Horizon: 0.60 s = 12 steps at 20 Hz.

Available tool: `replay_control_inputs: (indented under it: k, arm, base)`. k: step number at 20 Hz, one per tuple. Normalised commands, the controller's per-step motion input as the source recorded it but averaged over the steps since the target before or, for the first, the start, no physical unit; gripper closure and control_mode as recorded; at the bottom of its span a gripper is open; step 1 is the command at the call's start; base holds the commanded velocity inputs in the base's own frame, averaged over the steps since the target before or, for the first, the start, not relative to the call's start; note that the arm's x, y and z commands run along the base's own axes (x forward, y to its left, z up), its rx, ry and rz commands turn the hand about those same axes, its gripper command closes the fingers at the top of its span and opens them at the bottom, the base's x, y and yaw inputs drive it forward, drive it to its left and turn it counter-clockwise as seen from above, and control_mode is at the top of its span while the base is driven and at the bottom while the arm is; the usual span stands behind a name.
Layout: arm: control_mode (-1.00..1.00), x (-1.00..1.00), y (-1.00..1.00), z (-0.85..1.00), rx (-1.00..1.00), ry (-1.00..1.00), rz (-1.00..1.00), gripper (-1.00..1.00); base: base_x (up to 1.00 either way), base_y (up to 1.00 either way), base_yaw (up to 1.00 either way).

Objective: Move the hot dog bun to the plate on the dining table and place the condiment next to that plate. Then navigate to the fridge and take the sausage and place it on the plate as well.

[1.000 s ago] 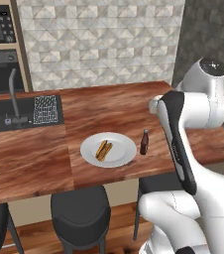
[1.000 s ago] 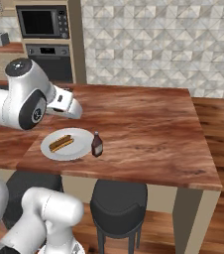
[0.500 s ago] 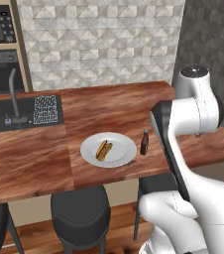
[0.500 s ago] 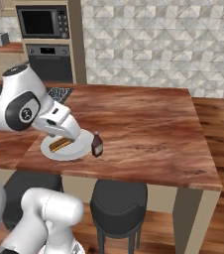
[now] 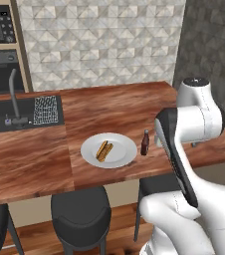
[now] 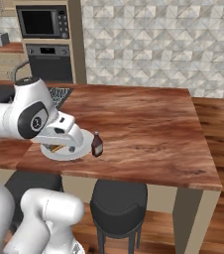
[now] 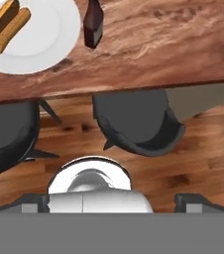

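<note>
1. I see the arm folded back over the worktop (image 5: 35,164) edge, the tool (image 7: 111,201) pointing down at a black round stool (image 7: 134,124), jaws wide, empty.
2. Split golden hot dog bun (image 5: 104,150) lies on the white round plate (image 5: 122,157).
3. Dark condiment (image 5: 145,143) bottle stands upright just beside the plate; the worktop is reddish wood-grain.

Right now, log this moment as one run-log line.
hot dog bun: on plate | condiment: upright beside plate | gripper: open, empty | sausage: pending
</note>
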Motion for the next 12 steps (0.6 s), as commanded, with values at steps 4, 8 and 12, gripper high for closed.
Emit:
replay_control_inputs:
  k: [4,8,12]
  arm:
    - [-1.0,0.0,0.2,-0.31,0.0,0.1,0.28,-1.0]
    - [1.0,0.0,0.12,-0.17,0.0,0.05,0.13,-1.0]
    - [1.0,0.0,0.0,0.0,0.0,0.0,0.0,-1.0]
  base:
    - [0.0,0.0,0.0]
    - [-0.08,0.19,0.14]
    - [-0.87,0.6,0.48]
